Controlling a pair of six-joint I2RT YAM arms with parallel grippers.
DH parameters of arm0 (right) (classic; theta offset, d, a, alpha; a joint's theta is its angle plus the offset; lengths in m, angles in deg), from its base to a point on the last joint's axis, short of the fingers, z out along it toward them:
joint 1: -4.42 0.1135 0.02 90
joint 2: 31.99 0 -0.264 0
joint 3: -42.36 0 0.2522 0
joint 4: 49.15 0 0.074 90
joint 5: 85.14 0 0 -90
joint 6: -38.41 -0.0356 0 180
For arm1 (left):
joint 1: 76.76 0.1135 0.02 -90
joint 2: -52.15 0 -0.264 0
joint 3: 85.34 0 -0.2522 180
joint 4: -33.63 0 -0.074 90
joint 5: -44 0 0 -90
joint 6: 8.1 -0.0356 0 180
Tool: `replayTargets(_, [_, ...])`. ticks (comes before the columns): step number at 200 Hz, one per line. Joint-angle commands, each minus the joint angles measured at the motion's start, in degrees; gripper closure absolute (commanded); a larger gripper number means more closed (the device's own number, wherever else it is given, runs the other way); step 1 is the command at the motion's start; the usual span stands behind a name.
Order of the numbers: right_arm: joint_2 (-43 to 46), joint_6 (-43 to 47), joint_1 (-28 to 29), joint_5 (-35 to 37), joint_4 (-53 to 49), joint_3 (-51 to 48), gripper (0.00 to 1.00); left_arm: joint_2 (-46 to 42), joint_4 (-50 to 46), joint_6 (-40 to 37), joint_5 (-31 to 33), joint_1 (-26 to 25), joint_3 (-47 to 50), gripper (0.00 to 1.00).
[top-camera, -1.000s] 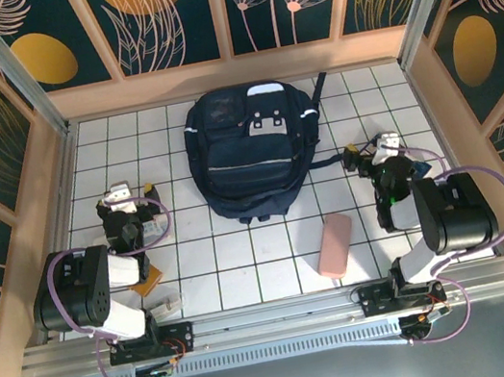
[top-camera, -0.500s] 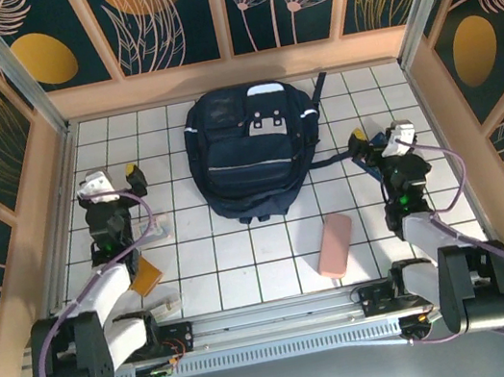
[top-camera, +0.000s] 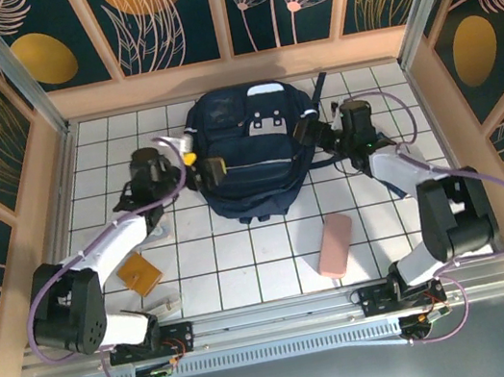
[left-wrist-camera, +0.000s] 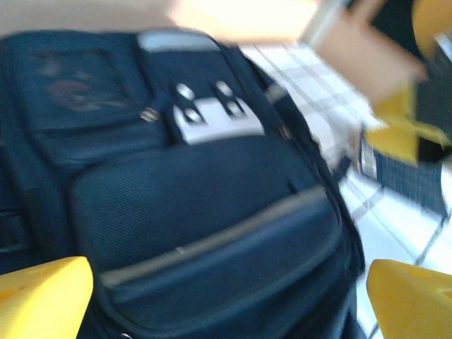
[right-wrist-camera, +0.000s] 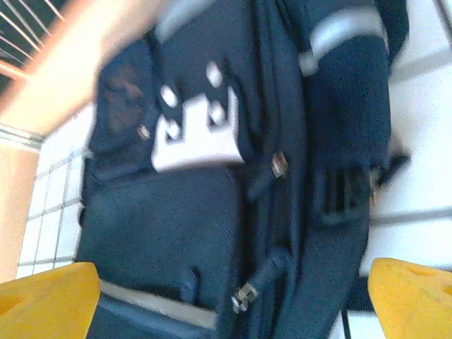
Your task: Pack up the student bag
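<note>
The student bag (top-camera: 248, 165), a dark navy backpack with pale stripes and a light grey buckle patch (top-camera: 266, 123), lies flat at the back middle of the white tiled table (top-camera: 243, 249). My left gripper (top-camera: 203, 163) hovers open over the bag's left edge. Its yellow fingertips (left-wrist-camera: 42, 296) frame the front pocket (left-wrist-camera: 212, 233) in the left wrist view, with nothing gripped by that gripper (left-wrist-camera: 226, 304). My right gripper (top-camera: 308, 128) is open at the bag's upper right side. Below that gripper (right-wrist-camera: 229, 300) are the grey patch (right-wrist-camera: 194, 138) and a metal zipper pull (right-wrist-camera: 244, 295).
A pink pencil case (top-camera: 335, 244) lies on the tiles in front of the bag, to the right. An orange-brown flat item (top-camera: 140, 274) and a small white object (top-camera: 165, 306) rest near the left arm's base. Wooden walls enclose the table on three sides.
Both arms have swung inward from the table's sides to the bag, the left to its left edge, the right to its upper right. Both grippers stayed open.
</note>
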Motion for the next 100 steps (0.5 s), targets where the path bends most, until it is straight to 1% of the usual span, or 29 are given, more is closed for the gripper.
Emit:
replayTargets(1, [-4.56, -7.06, 0.36, -9.61, -6.84, 2.71, 0.11, -0.30, -5.00, -21.53, 2.50, -2.91, 0.28, 0.01])
replayTargets(8, [-6.77, -7.53, 0.76, -10.35, -8.46, 4.14, 0.16, 1.15, -6.04, -25.69, 2.69, -4.07, -0.43, 0.01])
replayTargets(22, [-9.71, -9.08, 1.84, -9.48, -10.65, 5.47, 0.18, 4.56, -10.27, -36.47, 1.52, -6.20, -2.44, 0.01])
replayTargets(36, [-11.05, -11.08, 3.00, -9.61, -8.46, 4.92, 0.19, 7.91, -16.25, -48.09, 1.03, -8.27, -4.57, 0.01])
replayTargets(45, [-12.14, -11.38, 3.77, -10.89, -6.99, 5.13, 0.25, 9.77, -19.19, -53.03, 1.25, -9.44, -5.91, 0.01])
replayTargets(49, [-12.77, -11.35, 4.08, -11.26, -6.66, 5.39, 0.31, 10.55, -19.79, -54.40, 1.34, -9.79, -6.45, 0.01])
replayTargets(52, [-13.15, -11.26, 4.31, -11.86, -6.24, 5.64, 0.38, 10.95, -19.97, -54.97, 1.45, -9.94, -6.76, 0.01])
replayTargets(53, [-13.30, -11.25, 4.31, -12.08, -6.13, 5.69, 0.40, 11.14, -19.98, -55.05, 1.47, -10.04, -6.89, 0.01])
replayTargets(54, [-13.47, -11.20, 4.40, -12.28, -6.13, 5.72, 0.47, 11.33, -19.99, -55.13, 1.52, -10.09, -7.04, 0.01])
replayTargets(55, [-13.60, -11.17, 4.45, -12.47, -5.92, 5.82, 0.47, 11.46, -19.95, -55.12, 1.54, -10.16, -7.12, 0.01])
replayTargets(56, [-13.75, -11.16, 4.51, -12.65, -5.92, 5.92, 0.53, 11.58, -19.88, -55.12, 1.56, -10.20, -7.20, 0.01])
replayTargets(64, [-14.24, -11.27, 5.03, -14.32, -4.68, 6.36, 0.78, 12.74, -19.27, -55.09, 1.49, -10.55, -8.32, 0.02])
replayTargets(65, [-14.25, -11.34, 5.07, -14.50, -4.61, 6.36, 0.80, 12.87, -19.19, -55.06, 1.49, -10.61, -8.50, 0.02])
replayTargets(66, [-14.12, -11.41, 5.21, -14.86, -4.09, 6.43, 0.87, 12.98, -19.11, -55.00, 1.48, -10.64, -8.64, 0.02])
replayTargets(67, [-14.10, -11.50, 5.29, -14.99, -3.87, 6.44, 0.90, 13.08, -18.98, -55.02, 1.48, -10.70, -8.71, 0.03])
replayTargets(68, [-14.10, -11.50, 5.29, -14.99, -3.87, 6.44, 0.90, 13.18, -18.87, -55.02, 1.44, -10.73, -8.83, 0.03])
replayTargets(72, [-13.71, -11.66, 5.54, -15.54, -3.20, 6.49, 1.00, 13.62, -18.71, -54.97, 1.45, -10.95, -9.34, 0.03])
replayTargets(81, [-12.31, -12.26, 6.15, -15.91, -3.22, 7.15, 1.00, 14.42, -18.61, -55.34, 2.01, -11.42, -9.74, 0.05])
replayTargets(83, [-11.88, -12.28, 6.27, -15.91, -3.32, 7.39, 1.00, 14.52, -18.48, -55.37, 2.27, -11.58, -11.04, 0.06])
replayTargets(100, [-8.31, -11.95, 7.09, -15.56, -6.37, 9.83, 1.00, 15.39, -16.44, -56.15, 4.29, -12.40, -12.30, 0.11])
